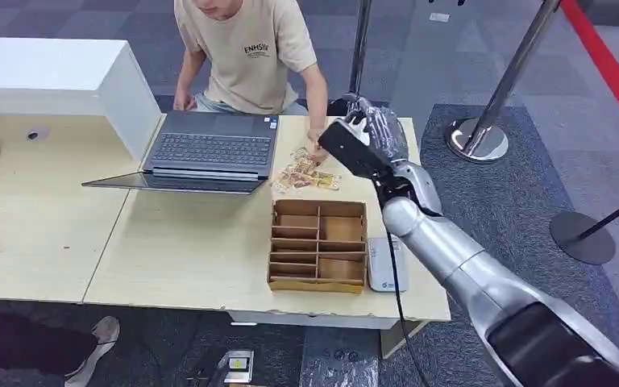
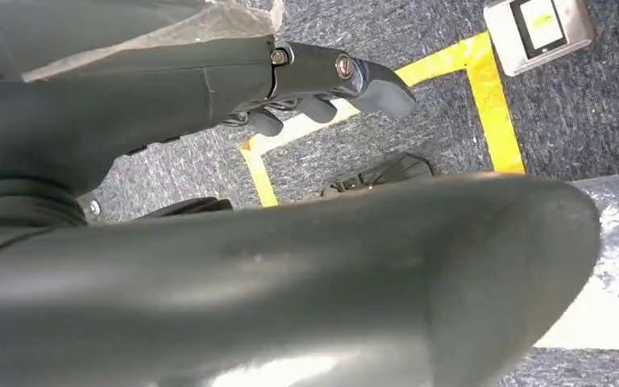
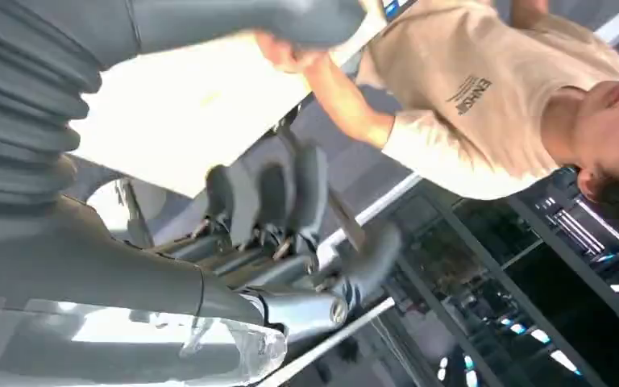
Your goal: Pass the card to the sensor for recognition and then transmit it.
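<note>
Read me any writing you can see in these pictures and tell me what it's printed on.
"ENHSIN", roughly, the last letters unsure: chest of the person's beige T-shirt.
Smaller line beneath it: too small to read.
Sticker on the laptop: too small.
Mark on the white card reader: blurred.
Printed cards: unreadable.

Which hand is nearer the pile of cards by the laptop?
Right. The right hand is raised just beside the cards; the left hand hangs low over the carpet.

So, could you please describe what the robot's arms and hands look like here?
The right arm is glossy silver, dark at the shoulder, with a black cable alongside. The right hand is dark grey with a black block at the wrist. The left hand is dark grey with brass-coloured screws.
</note>
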Robot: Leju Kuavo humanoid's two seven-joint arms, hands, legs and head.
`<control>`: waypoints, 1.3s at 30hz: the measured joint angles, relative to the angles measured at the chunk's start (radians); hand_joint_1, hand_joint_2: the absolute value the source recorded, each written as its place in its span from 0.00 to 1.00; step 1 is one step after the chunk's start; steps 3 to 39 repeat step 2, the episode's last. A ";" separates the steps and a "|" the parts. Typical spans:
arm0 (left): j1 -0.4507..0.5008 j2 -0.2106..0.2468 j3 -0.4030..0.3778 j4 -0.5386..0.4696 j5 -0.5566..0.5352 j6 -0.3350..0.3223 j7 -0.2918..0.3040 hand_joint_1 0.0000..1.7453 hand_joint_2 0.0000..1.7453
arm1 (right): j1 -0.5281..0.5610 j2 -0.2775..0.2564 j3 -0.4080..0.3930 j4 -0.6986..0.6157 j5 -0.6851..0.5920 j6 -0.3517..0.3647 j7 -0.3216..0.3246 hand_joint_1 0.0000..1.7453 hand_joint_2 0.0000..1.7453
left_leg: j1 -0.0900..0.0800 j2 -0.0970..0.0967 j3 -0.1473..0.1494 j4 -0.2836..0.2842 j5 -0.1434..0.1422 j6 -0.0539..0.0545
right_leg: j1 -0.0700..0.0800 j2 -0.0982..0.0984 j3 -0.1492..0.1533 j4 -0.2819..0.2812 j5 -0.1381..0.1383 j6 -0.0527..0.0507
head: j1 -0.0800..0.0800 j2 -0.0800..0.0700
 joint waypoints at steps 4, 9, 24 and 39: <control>0.000 0.000 0.000 0.000 0.004 0.000 -0.005 0.00 0.00 | 0.029 -0.003 -0.016 -0.036 -0.047 -0.001 -0.003 0.00 0.00 | 0.000 0.000 0.000 0.000 0.000 0.000 | 0.000 0.000 0.000 0.000 0.000 0.000 | 0.000 0.000; 0.000 0.000 0.000 0.000 0.004 0.000 -0.005 0.00 0.00 | 0.029 -0.003 -0.016 -0.036 -0.047 -0.001 -0.003 0.00 0.00 | 0.000 0.000 0.000 0.000 0.000 0.000 | 0.000 0.000 0.000 0.000 0.000 0.000 | 0.000 0.000; 0.000 0.000 0.000 0.000 0.004 0.000 -0.005 0.00 0.00 | 0.029 -0.003 -0.016 -0.036 -0.047 -0.001 -0.003 0.00 0.00 | 0.000 0.000 0.000 0.000 0.000 0.000 | 0.000 0.000 0.000 0.000 0.000 0.000 | 0.000 0.000; 0.000 0.000 0.000 0.000 0.004 0.000 -0.005 0.00 0.00 | 0.029 -0.003 -0.016 -0.036 -0.047 -0.001 -0.003 0.00 0.00 | 0.000 0.000 0.000 0.000 0.000 0.000 | 0.000 0.000 0.000 0.000 0.000 0.000 | 0.000 0.000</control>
